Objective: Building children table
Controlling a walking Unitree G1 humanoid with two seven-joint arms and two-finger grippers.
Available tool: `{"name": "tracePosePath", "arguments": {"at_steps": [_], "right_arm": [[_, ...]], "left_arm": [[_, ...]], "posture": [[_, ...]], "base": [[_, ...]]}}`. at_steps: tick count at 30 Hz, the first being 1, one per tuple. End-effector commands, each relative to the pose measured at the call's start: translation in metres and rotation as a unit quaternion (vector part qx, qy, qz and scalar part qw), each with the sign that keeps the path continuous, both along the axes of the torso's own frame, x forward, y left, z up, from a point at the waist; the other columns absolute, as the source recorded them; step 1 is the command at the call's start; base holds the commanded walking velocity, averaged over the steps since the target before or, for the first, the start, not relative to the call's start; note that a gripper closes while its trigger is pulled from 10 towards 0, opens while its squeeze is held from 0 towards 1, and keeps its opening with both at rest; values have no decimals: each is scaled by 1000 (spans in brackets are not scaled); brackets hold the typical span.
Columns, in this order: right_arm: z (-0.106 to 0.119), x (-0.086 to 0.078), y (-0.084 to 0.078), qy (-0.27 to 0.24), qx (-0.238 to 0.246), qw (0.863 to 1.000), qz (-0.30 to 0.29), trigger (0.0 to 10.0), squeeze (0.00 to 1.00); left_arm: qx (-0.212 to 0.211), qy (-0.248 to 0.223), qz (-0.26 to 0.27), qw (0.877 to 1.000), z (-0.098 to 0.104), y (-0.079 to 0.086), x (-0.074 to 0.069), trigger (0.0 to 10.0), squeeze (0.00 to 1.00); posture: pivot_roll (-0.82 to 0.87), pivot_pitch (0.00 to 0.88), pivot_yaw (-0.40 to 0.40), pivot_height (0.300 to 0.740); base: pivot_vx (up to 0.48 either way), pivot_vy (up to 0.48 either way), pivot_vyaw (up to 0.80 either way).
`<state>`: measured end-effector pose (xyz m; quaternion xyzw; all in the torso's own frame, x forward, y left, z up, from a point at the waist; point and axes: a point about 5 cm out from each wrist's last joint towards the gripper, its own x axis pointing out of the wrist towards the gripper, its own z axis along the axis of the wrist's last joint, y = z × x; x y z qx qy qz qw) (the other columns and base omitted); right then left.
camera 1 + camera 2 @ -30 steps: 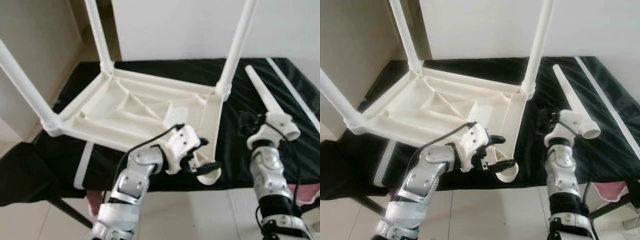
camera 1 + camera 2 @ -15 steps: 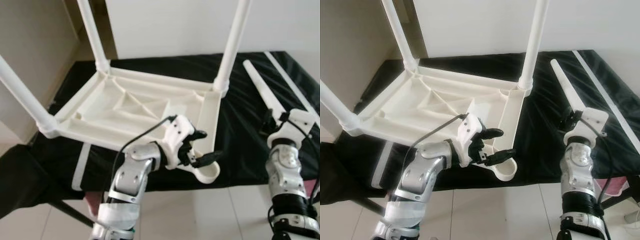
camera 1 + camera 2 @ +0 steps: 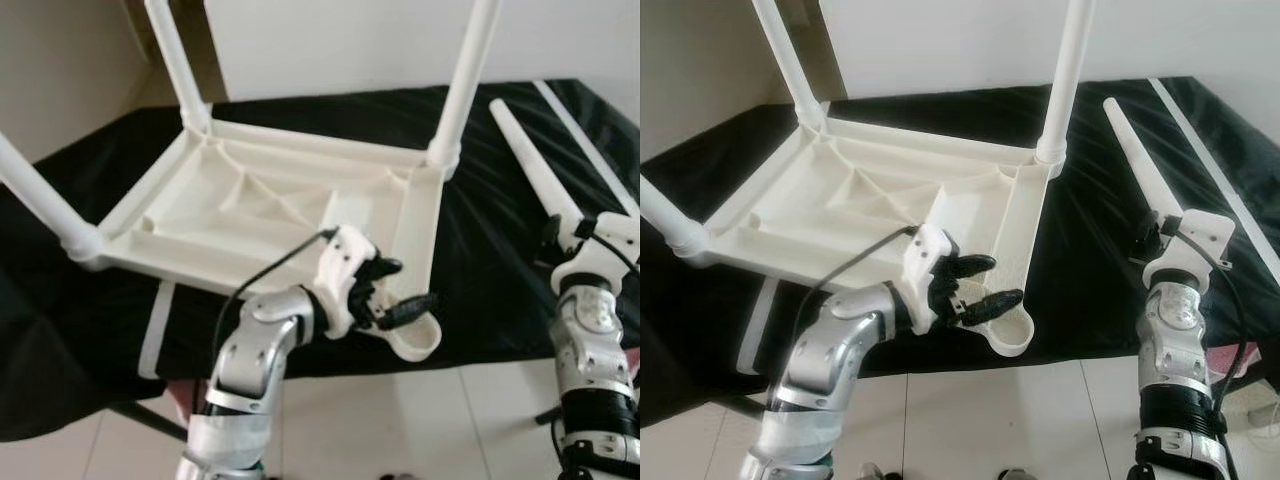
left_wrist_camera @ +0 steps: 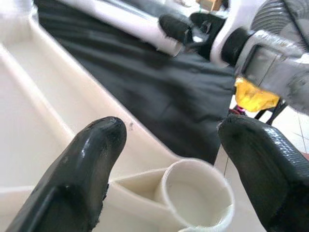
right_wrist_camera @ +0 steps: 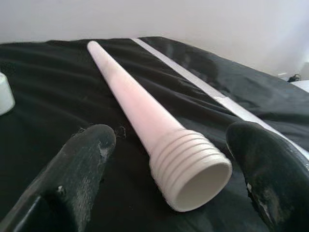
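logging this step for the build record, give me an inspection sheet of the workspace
surface: black cloth over the work table, a white stripe along its right side.
job's things: white table top upside down, three legs fitted; the near-right corner socket is empty. loose leg lies on the cloth, threaded end toward the right tool.
clutter: nothing seen.
grippers: left tool open, straddling the rim by the empty socket. right tool open, fingers either side of the leg's threaded end, not closed on it.
cables: black cable looping over the left forearm.
surroundings: white wall, tiled floor.
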<state>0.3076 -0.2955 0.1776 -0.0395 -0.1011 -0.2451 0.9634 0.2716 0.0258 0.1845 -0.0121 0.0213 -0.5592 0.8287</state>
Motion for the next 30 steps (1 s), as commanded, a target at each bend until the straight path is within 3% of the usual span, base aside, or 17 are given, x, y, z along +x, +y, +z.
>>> {"name": "tracePosePath", "arguments": {"at_steps": [1, 5, 6, 30], "right_arm": [[3, -1, -4, 0, 3, 1000, -4, 10000, 1000], [12, 0, -11, 2, -3, 1000, -9, 10000, 1000], [16, 2, -14, 7, 1, 1000, 1, 10000, 0], [13, 17, -33, 93, 50, 992, 66, 10000, 0]], "left_arm": [[5, 7, 6, 1000, -3, 5, -2, 10000, 0], [8, 16, 12, 1000, -4, 8, -4, 10000, 0], [11, 21, 15, 1000, -4, 10, -6, 10000, 0], [29, 52, 48, 997, -7, 22, -14, 10000, 0]], "posture": [[-63, 190, 59, 740], [-57, 210, 59, 740], [-49, 222, 55, 740], [3, 269, 62, 740]], "base": [[0, 0, 0], [0, 0, 0], [0, 0, 0], [0, 0, 0]]}}
